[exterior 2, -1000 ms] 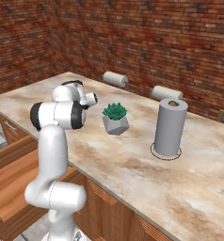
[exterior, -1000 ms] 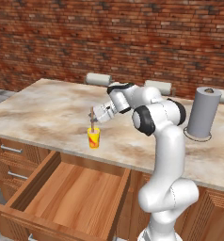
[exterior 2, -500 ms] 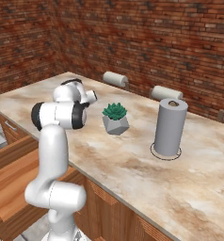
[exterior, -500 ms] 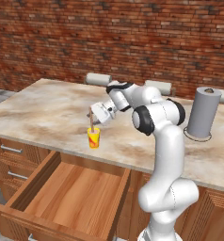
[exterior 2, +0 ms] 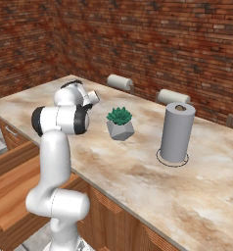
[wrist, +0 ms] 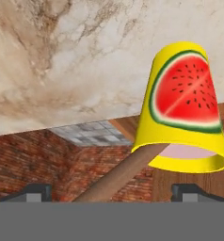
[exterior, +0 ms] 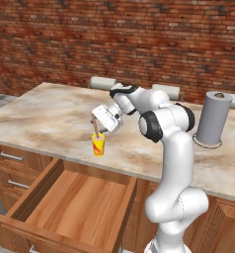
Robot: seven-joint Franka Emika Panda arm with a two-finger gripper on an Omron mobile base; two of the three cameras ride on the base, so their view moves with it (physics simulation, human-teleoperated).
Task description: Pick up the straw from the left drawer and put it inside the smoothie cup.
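The straw (exterior: 96,129) stands leaning in the smoothie cup (exterior: 98,145), its lower end inside the pinkish mouth and its upper end at the pincer (exterior: 95,121). In the hand view the straw (wrist: 121,173) runs from between the two dark finger tips into the cup (wrist: 182,107), which bears a watermelon slice on its yellow wall. The tips sit wide to either side of the stick with clear gaps, so the pincer is apart and not pressing on it; whether anything higher up touches the straw I cannot tell.

The cup stands on the marble counter (exterior: 45,111) close to its front edge, directly above the left drawer (exterior: 70,207), which is pulled well out with its wooden bottom bare. Counter to the left of the cup is open as far as the left end; behind it the arm's white links reach over.

A grey potted succulent (exterior 2: 120,123) stands mid-counter beyond the arm, and a grey paper-towel roll (exterior 2: 176,132) on its round base stands further right, both well apart from the cup. Narrow drawers with short silver handles (exterior: 10,157) sit left of the open drawer.
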